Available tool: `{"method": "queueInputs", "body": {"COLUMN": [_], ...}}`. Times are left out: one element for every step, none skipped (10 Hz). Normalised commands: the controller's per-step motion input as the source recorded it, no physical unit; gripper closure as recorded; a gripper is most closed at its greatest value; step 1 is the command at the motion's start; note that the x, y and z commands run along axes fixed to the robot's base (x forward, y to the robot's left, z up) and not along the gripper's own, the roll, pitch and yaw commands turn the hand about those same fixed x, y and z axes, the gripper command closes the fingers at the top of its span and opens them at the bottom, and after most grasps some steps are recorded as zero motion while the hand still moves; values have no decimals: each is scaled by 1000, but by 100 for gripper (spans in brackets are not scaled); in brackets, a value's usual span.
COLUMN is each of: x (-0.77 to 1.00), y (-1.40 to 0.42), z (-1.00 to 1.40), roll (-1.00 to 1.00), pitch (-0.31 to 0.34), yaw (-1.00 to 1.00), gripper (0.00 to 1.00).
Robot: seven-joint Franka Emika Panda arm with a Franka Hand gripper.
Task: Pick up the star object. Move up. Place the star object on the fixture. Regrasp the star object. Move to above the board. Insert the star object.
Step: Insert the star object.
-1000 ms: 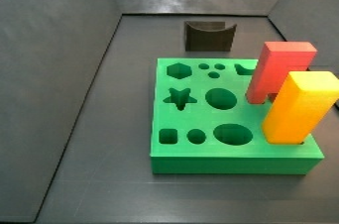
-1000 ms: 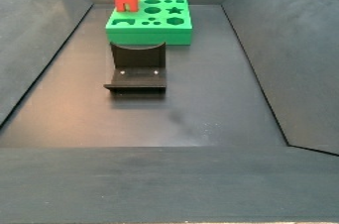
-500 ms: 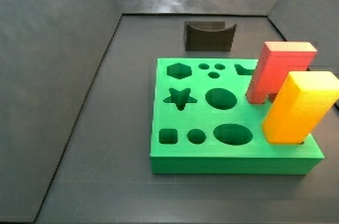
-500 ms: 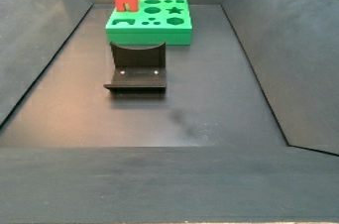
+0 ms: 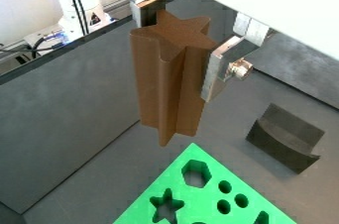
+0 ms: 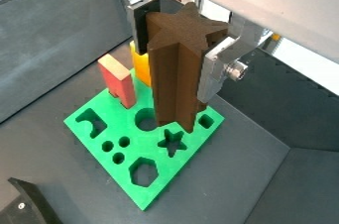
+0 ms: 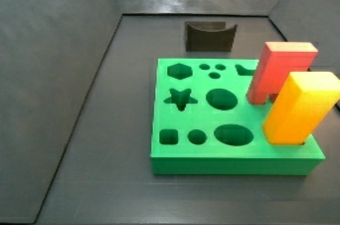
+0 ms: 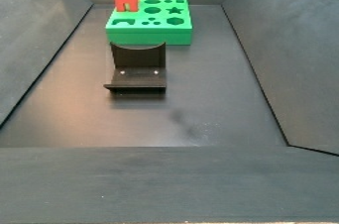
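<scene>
star peg carried high above the board, ready for lining up

the two-finger gripper (image 5: 175, 57) is closed on the slim brown matte peg with the star-shaped cross-section (image 5: 169, 84), its flat silver plates pressing opposite sides near the upper end so that most of the star object hangs free below. in both wrist views the peg hangs upright, which suits a straight push down into a hole. neither side view shows the gripper or the peg, so the arm is judged to be well above the working area.

below, the thick bright green square slab with cut-out holes (image 6: 127, 164) lies flat on the dark floor. its star-shaped hole (image 7: 180, 98) is open and unobstructed. a red block (image 7: 279, 70) and a yellow block (image 7: 297, 107) stand upright in the board along one edge, apart from the star hole. the small dark notched fixture (image 8: 138, 70) stands just beside the board and is empty, so the regrasp looks done.

the step in hand appears to be moving over the board; the peg's points must match the hole's orientation before descent, or it could jam on the rim.
</scene>
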Motion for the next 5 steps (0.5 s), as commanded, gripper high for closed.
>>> {"method": "queueInputs", "body": {"x": [0,109,143,189,180], "y": [-3,0,-9,-54,-40], "z": [-266,-311,-363,-409,-423], "roll": [23,0,9,0,17], "pitch": [-6,0,0,0,0], "yaw": [-106,-131,-120,-160,-91], "gripper": [100,100,100,100,100]}}
